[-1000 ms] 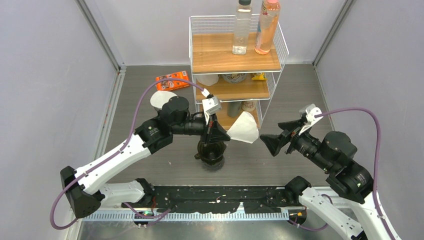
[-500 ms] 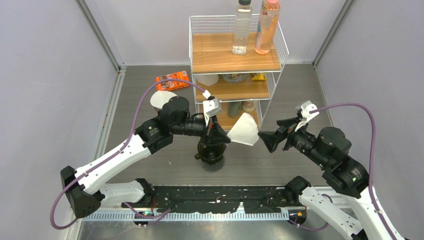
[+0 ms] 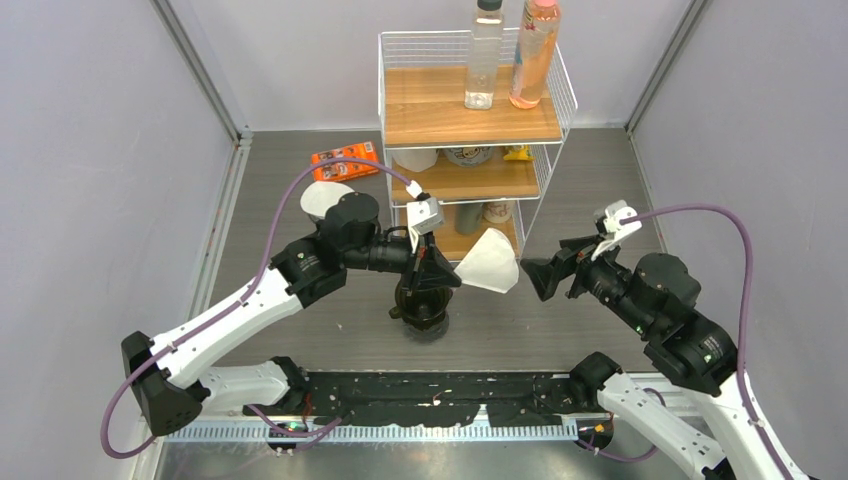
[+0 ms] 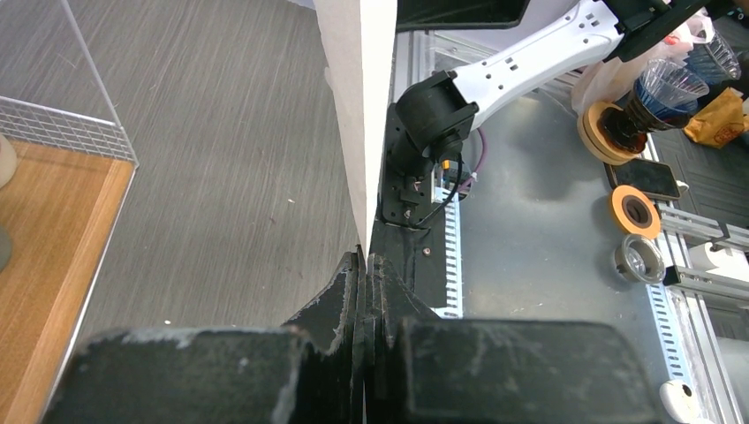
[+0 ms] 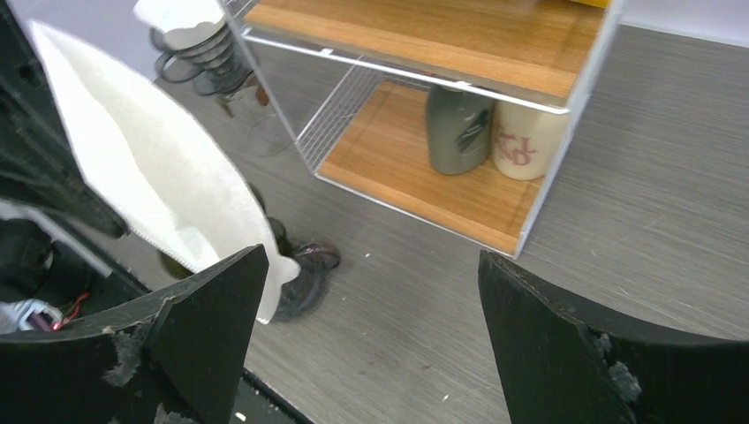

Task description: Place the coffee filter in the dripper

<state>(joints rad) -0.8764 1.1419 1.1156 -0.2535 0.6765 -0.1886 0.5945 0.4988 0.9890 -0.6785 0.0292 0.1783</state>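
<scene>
- Left claw (image 3: 452, 277) is closed on the coffee filter (image 3: 490, 260), pinching its narrow end. The left wrist view shows the fingers clamped together with the paper edge-on between them.
- The filter is in the air, off the table (image 3: 590, 180), just in front of the wire shelf rack (image 3: 470, 120). It looks partly opened into a cone.
- Its long axis runs roughly left-right: narrow end at the left claw, wide end pointing right.
- Right claw (image 3: 533, 280) is open, jaws spread wide, empty. It faces the wide end from the right, just beside it but not touching.
- In the right wrist view the paper sits off the left finger, not centred in the gap.
- Dripper (image 3: 421, 303) stands on the table below the left claw, so it is down and left of the filter.
- Key relation: the filter hangs right of the dripper mouth, not over it. The left arm is nearer the dripper.
- My read: the filter needs to tip narrow end down and shift left. The right claw is placed to take or spread the wide edge.
- Risk: thin paper, likely to crumple or slip.
</scene>
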